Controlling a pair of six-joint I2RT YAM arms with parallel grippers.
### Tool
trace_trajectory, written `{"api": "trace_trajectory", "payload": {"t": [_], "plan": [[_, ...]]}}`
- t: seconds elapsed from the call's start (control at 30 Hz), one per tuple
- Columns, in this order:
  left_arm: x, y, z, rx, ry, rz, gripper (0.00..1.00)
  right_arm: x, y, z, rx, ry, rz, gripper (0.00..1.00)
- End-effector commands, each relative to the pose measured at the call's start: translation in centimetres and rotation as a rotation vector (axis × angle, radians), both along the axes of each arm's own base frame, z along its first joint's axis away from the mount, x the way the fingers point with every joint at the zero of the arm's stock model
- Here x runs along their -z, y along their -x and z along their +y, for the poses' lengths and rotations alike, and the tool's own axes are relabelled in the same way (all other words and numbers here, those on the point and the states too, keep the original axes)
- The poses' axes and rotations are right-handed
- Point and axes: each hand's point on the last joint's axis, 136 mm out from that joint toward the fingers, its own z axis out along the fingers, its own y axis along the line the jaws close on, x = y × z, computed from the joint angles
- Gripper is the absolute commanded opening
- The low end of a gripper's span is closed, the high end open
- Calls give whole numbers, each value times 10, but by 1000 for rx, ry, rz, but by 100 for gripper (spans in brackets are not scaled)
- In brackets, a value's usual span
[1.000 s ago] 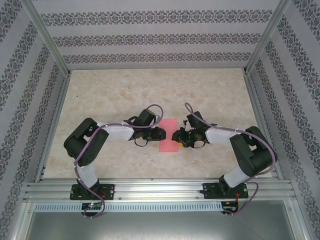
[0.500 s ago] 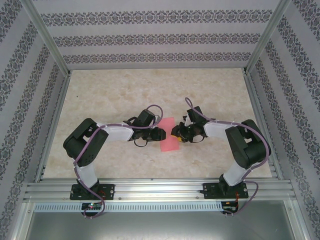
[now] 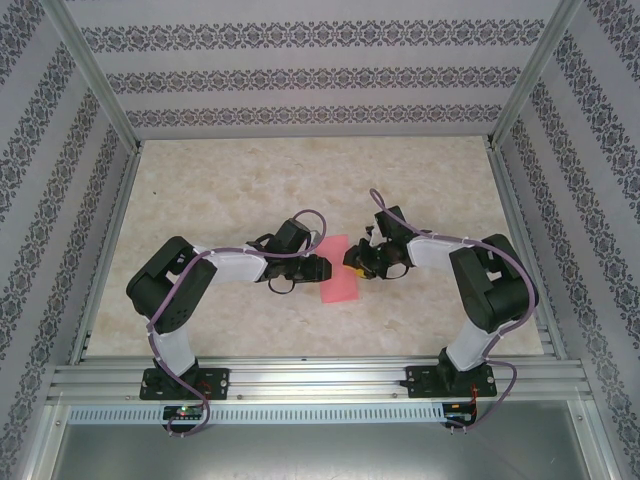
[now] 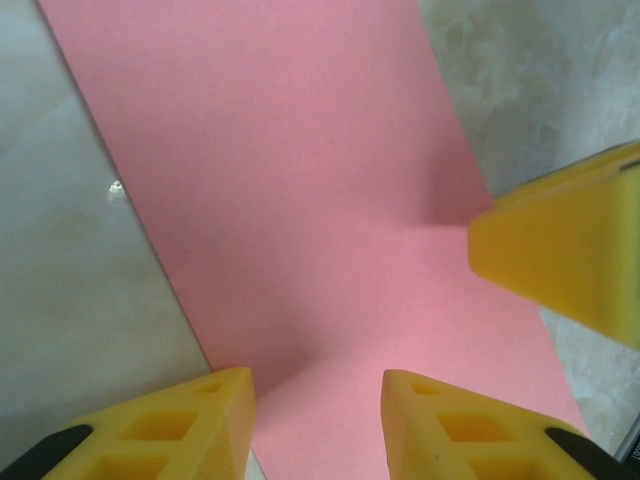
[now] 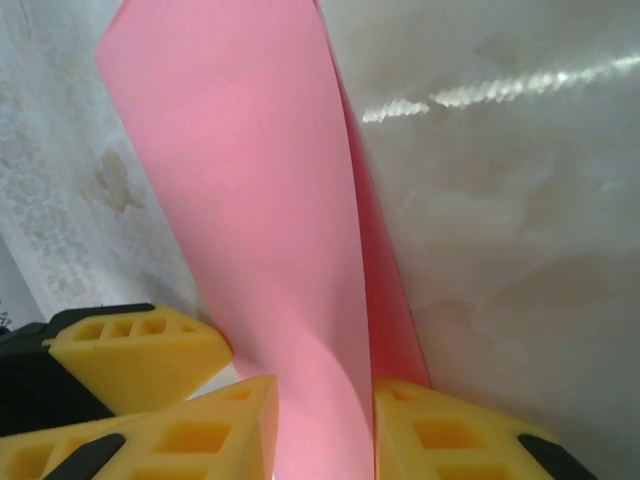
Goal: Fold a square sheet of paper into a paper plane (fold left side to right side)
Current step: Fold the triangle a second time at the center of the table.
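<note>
Pink paper [image 3: 338,270] — yellow tool fingertips [image 4: 545,262] (beige marbled table [image 3: 230,180]).

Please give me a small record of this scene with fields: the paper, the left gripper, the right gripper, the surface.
paper: pink-red square sheet of paper, folded over, one flap lifted off the table
left gripper: left gripper over the sheet's left edge, jaws apart, fingers resting at the paper
right gripper: right gripper closing on the lifted flap at the sheet's right edge
surface: pale marbled table
stage: no plane shape yet
</note>
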Motion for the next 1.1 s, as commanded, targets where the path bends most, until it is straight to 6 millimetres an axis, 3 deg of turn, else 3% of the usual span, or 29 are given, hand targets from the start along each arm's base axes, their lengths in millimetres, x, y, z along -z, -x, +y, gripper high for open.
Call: {"api": "trace_trajectory", "payload": {"t": [0.0, 0.17, 0.37, 0.57, 0.77, 1.07], "plan": [[4, 9, 6, 29, -36, -14, 40, -5, -8, 4, -26, -14, -17, 26], [-12, 7, 6, 46, -28, -66, 42, -8, -10, 6, -27, -28, -21, 13], [-59, 8, 6, 86, 49, -220, 49, -16, -2, 2, 9, -30, -27, 4], [-94, 36, -4, 233, 13, -362, 54, -20, 6, -1, 32, -26, -24, 1], [-88, 65, -27, 312, -69, -398, 56, -20, 7, 1, 23, -22, -22, 1], [-75, 67, -46, 345, -324, -475, 61, -18, 7, 1, 9, 2, -21, 2]]}}
